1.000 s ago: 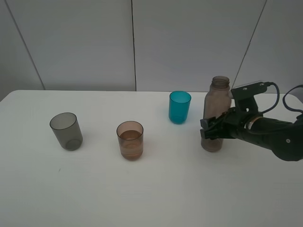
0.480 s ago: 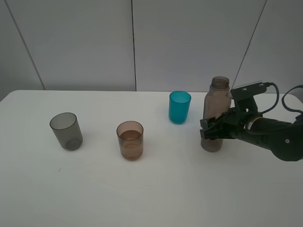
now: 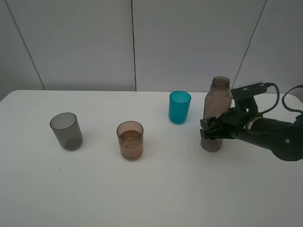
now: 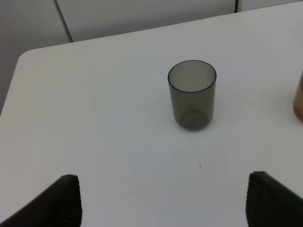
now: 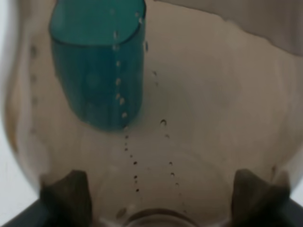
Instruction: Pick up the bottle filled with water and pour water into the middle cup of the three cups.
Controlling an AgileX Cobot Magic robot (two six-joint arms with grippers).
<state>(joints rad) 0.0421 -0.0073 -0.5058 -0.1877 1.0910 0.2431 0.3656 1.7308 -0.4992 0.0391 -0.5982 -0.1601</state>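
Observation:
The smoky brown bottle stands upright on the white table at the right. My right gripper is shut on its lower half from the right side. In the right wrist view the bottle fills the picture between the two fingertips, and the teal cup shows through it. The middle brownish-peach cup stands left of the bottle with nothing in it. The smoky grey cup is at the far left and the teal cup stands behind. My left gripper is open and empty, short of the grey cup.
A grey panelled wall stands behind the table's far edge. The left arm does not show in the exterior high view. The peach cup's edge shows at the border of the left wrist view.

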